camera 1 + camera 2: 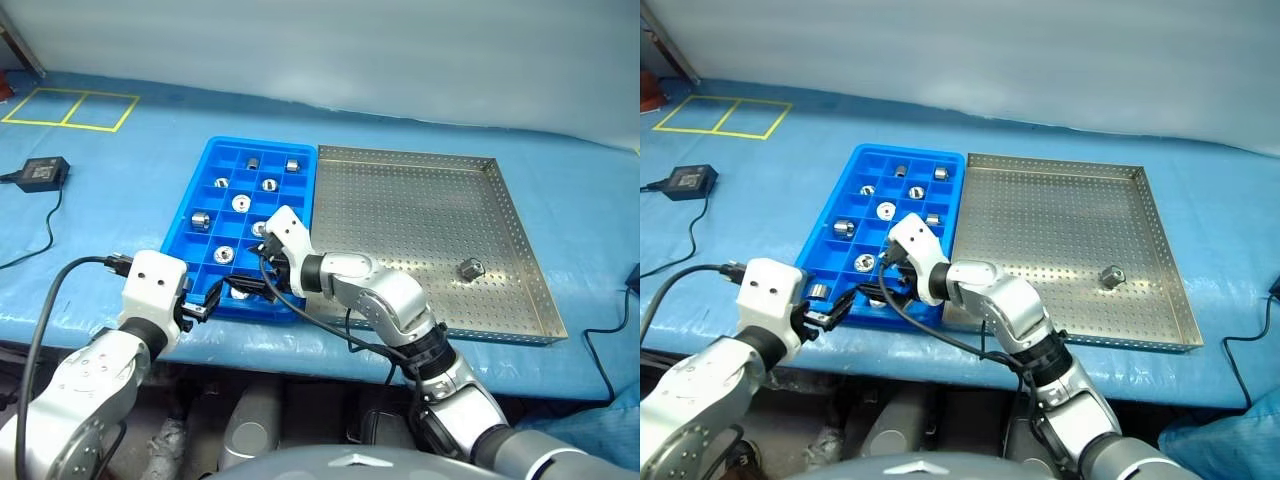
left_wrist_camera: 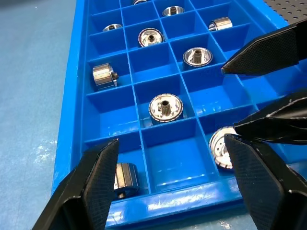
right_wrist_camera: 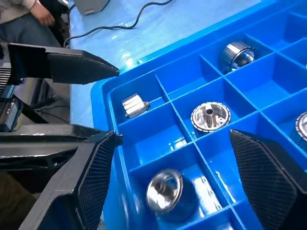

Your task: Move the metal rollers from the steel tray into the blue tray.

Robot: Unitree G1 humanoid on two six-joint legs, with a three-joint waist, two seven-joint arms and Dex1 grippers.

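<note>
The blue tray (image 1: 222, 160) lies left of the steel tray (image 1: 400, 215), both on the blue-covered table. Several metal rollers sit in the blue tray's compartments, such as one (image 1: 241, 202) near its middle. A single roller (image 1: 471, 268) lies in the steel tray toward its right side. My right gripper (image 3: 173, 136) hangs open over the blue tray's near end, and a roller (image 3: 164, 190) lies in the compartment below it, untouched. My left gripper (image 2: 171, 141) is open and empty at the tray's near left corner, close beside the right gripper's fingers (image 2: 268, 52).
A black power adapter (image 1: 42, 173) with its cable lies on the table at the far left, near yellow tape squares (image 1: 70, 108). Another cable (image 1: 600, 345) hangs at the table's right edge. A person's hand (image 3: 45, 17) is seen beyond the table.
</note>
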